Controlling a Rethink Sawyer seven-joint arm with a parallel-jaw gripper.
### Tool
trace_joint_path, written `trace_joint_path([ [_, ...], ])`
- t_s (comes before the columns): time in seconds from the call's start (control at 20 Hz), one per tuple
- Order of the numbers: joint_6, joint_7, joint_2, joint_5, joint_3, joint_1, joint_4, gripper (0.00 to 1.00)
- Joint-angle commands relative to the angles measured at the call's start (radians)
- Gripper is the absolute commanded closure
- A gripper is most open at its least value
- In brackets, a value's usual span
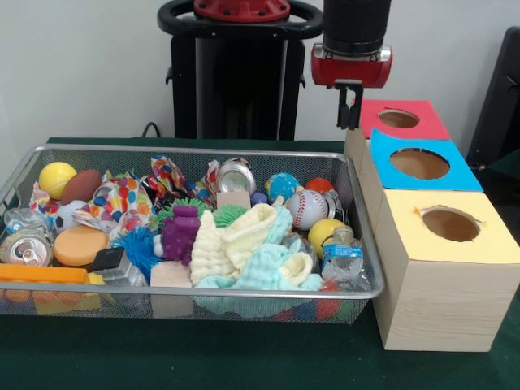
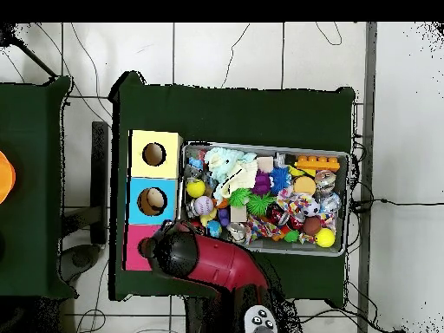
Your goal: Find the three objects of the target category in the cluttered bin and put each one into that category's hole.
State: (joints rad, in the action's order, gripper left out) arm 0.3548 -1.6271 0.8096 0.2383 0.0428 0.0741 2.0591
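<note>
Gripper hangs up high, just beside the red-topped box. Wire bin sits below it, stuffed: baseball, purple toy, crushed can.

The arm is a thick black cylinder ending in a glossy red wrist collar, with a small dark gripper beneath.
</note>
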Motion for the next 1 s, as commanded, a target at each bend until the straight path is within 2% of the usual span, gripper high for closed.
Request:
trace_joint_path([
  [0.05,-0.051,-0.142,-0.056,0.017,-0.067,0.077,-0.095,1.0],
  [0.25,-0.095,-0.138,-0.058,0.006,-0.078,0.109,-0.095,1.0],
  [0.4,-0.146,-0.169,-0.067,0.022,-0.102,0.144,-0.053,1.0],
  [0.65,-0.139,-0.197,-0.068,0.048,-0.089,0.187,-0.048,1.0],
  [0.85,-0.163,-0.159,-0.131,0.027,-0.119,0.24,-0.085,1.0],
  [1.0,-0.229,-0.159,-0.183,0.008,-0.131,0.267,-0.1,1.0],
])
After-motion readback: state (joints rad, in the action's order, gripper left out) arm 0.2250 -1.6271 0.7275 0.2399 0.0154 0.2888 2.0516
